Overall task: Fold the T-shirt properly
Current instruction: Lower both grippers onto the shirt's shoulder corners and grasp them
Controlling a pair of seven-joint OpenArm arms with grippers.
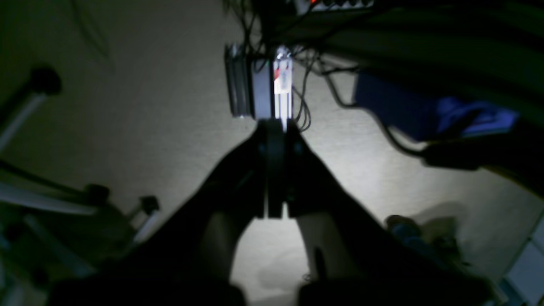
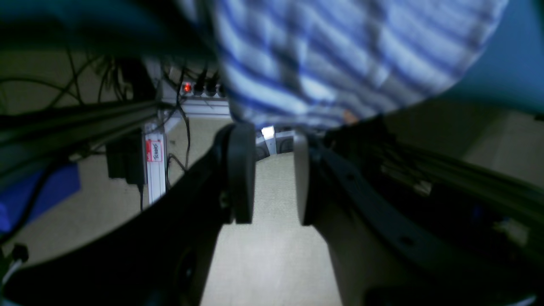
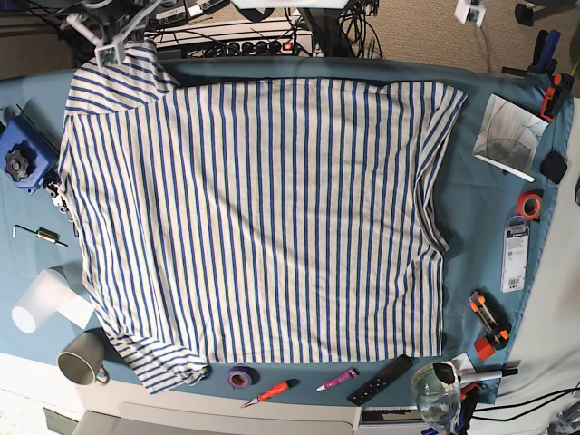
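In the left wrist view we see the left gripper [image 1: 275, 170] as two dark fingers [image 1: 297, 178] pressed flat together, with nothing between them. It hangs over a pale floor. Ahead of it stands a grey metal box [image 1: 255, 85] with black cables [image 1: 340, 93] running off it. The picture is dark and blurry.

In the right wrist view we see the right gripper [image 2: 267, 174]. Its black fingers [image 2: 240, 174] stand apart with a clear gap. By their tips in the picture is an edge of the big soft white T-shirt with thin blue stripes [image 2: 340, 55]. We cannot tell if the cloth touches them. Behind it is a white power strip with a red light [image 2: 199, 95].

In the base view we see the T-shirt [image 3: 263, 217] spread out across the counter with the teal cloth [image 3: 480, 217]. It covers most of it. One sleeve is at the top left corner and the other at the bottom left. Near the bottom left sleeve sits a grey mug [image 3: 82, 364]. A small purple tape roll [image 3: 239, 376] lies just below the shirt's bottom edge. A blue plastic block [image 3: 22, 159] sits at the left edge.
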